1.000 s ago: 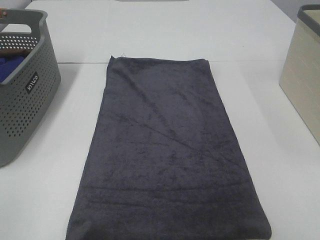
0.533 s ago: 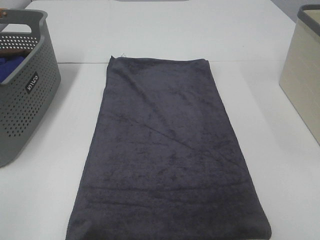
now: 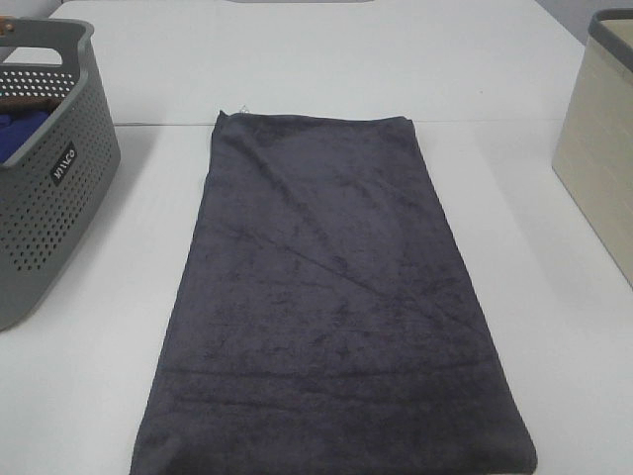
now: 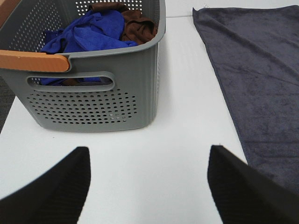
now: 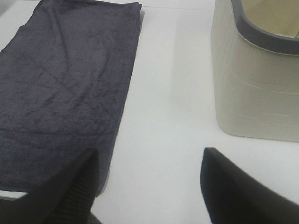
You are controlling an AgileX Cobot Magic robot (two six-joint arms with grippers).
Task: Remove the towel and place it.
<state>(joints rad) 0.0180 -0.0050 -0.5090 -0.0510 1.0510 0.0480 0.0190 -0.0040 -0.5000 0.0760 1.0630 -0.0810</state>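
Both grippers, left and right, gape empty over bare table flanking the flat towel's long edges.

One towel – two baskets – perhaps two cloths.

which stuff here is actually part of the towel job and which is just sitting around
Part of the job:
towel, spread flat on the table
left gripper, open
right gripper, open

Just lying about:
grey perforated basket
blue cloth inside it
brown cloth inside it
beige bin
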